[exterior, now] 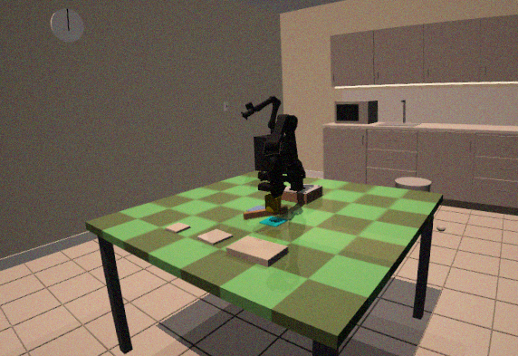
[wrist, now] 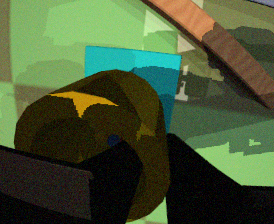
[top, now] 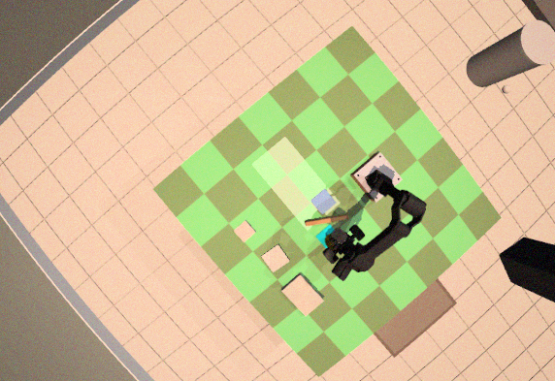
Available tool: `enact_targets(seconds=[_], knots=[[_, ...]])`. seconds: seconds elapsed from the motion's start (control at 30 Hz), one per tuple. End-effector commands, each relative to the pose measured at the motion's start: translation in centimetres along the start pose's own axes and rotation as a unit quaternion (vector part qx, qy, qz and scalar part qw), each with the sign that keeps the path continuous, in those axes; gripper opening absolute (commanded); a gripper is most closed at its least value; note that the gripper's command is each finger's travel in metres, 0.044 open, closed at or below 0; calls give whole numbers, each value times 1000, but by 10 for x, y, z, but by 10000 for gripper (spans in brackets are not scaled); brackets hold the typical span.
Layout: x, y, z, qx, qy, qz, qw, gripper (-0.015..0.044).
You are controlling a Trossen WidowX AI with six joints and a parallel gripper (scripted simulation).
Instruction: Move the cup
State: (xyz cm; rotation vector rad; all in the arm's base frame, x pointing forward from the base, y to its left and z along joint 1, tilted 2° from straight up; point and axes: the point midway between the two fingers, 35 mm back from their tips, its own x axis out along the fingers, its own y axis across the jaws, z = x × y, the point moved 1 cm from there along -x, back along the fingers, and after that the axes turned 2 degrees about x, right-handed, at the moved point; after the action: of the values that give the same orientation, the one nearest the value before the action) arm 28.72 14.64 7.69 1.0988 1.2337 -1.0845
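Note:
The dark yellow cup is held above the table beside the cyan pad, partly over it in the wrist view. My gripper is shut on the cup's wall. A dark blue marble shows inside the cup; the rest of the inside is too dark to tell. The blue-grey pad holds no cup and lies across the wooden bar from the cyan pad.
The wooden bar lies between the pads. Three pale flat blocks lie on the checkered table. The arm's base stands on a block.

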Motion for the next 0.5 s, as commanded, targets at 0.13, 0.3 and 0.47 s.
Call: enact_targets(seconds=[0.13, 0.3, 0.47], knots=[[15, 0, 0, 3, -2, -1, 1000, 0], [24, 0, 0, 3, -2, -1, 1000, 0], [33, 0, -1, 3, -2, -1, 1000, 0]])
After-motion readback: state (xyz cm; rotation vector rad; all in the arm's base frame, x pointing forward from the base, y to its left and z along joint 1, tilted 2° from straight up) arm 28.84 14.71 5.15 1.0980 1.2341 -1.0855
